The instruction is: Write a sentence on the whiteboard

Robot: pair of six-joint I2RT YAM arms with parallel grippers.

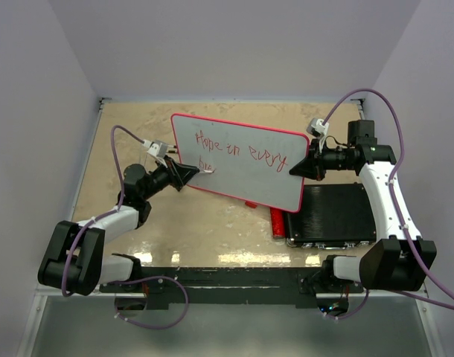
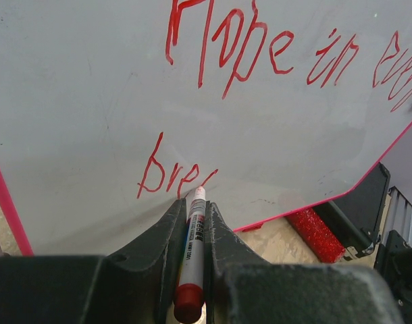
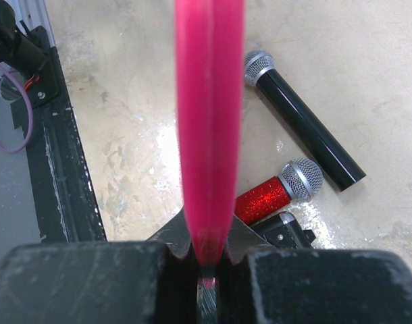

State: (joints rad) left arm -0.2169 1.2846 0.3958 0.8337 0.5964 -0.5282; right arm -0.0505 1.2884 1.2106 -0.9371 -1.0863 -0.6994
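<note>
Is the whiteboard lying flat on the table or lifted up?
Lifted and tilted: the right jaws clamp the whiteboard by its red edge, above the table.

Tail of the sentence (image 2: 280, 52) beyond the left wrist view's edge; red microphone (image 1: 277, 221) half under the whiteboard (image 1: 249, 182)

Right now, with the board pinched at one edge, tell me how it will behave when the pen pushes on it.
Probably stiff: the board looks flat though the right tool pinches only its edge. It may pivot or flex under the pen. Its glossy face looks slippery.
</note>
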